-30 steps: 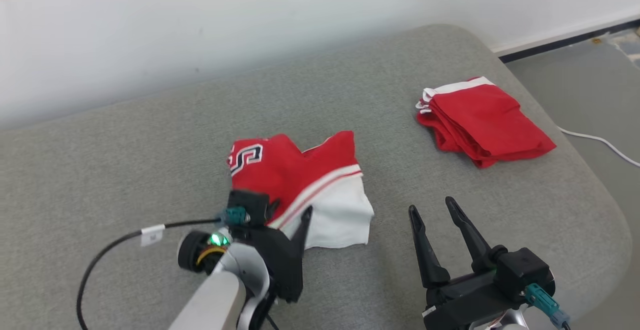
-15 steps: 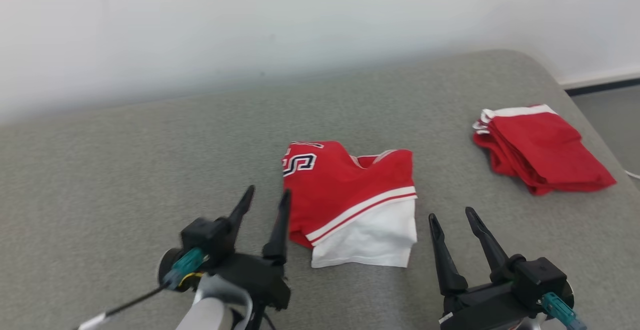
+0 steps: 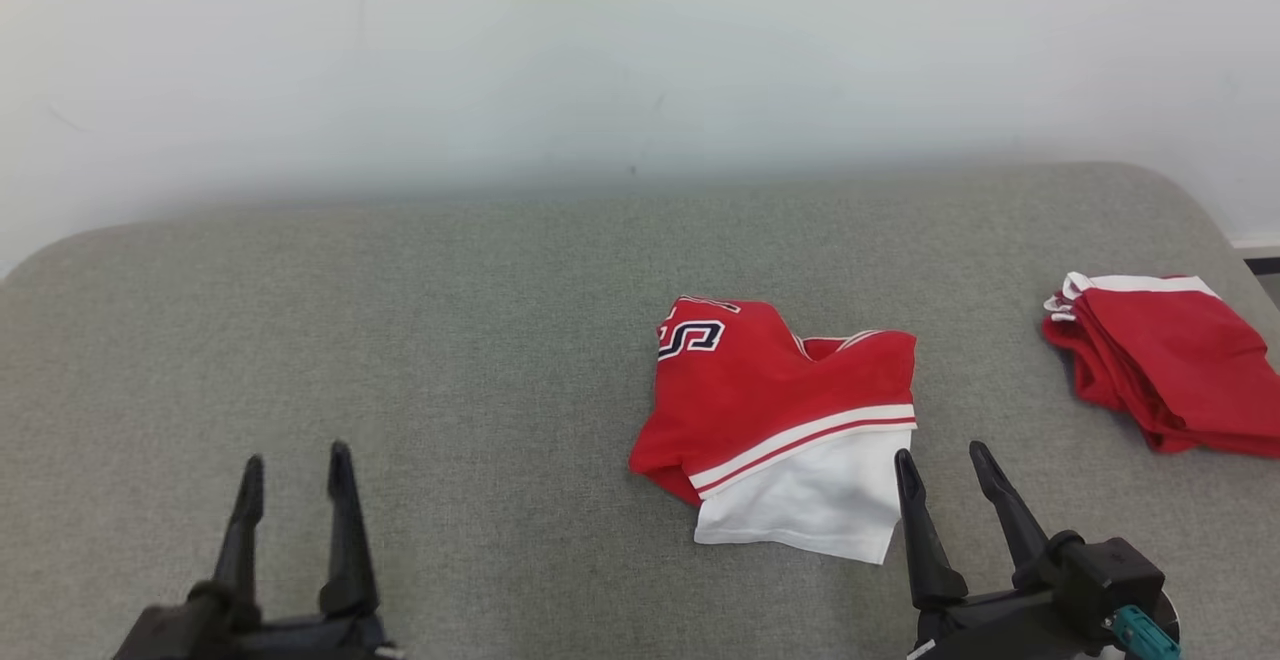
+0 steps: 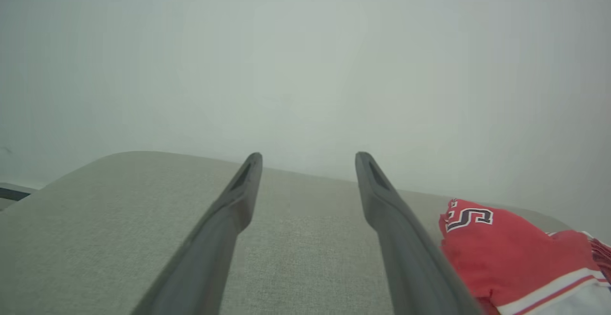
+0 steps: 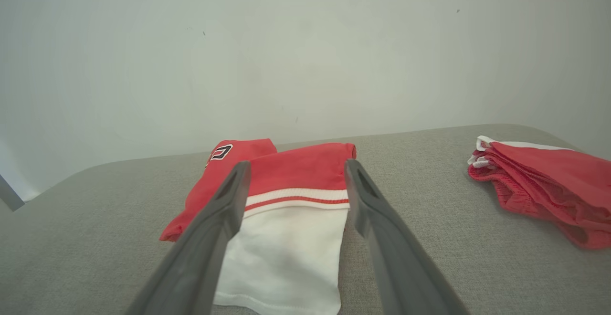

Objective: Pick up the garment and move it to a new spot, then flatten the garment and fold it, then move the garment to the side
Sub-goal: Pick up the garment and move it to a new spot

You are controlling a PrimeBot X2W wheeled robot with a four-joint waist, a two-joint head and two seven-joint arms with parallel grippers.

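Note:
A folded red and white garment [image 3: 780,420] with a dark number patch lies on the grey cushion [image 3: 450,340], right of centre. Its white part faces me. My right gripper [image 3: 943,458] stands open just right of the white hem, with nothing between its fingers; in the right wrist view the garment [image 5: 286,200] lies straight ahead of the open gripper [image 5: 297,168]. My left gripper [image 3: 294,458] is open at the lower left, well apart from the garment. The left wrist view has the open gripper [image 4: 309,156] over bare cushion and the garment [image 4: 515,253] at its right.
A second folded red garment [image 3: 1170,355] with white trim rests near the cushion's right edge, also in the right wrist view [image 5: 549,176]. A pale wall [image 3: 600,60] rises behind the cushion. Bare cushion spreads to the left and behind the garment.
The head camera has swung left, shifting the whole scene rightward. My left gripper has drawn back from the garment's left edge to the lower left and stands open.

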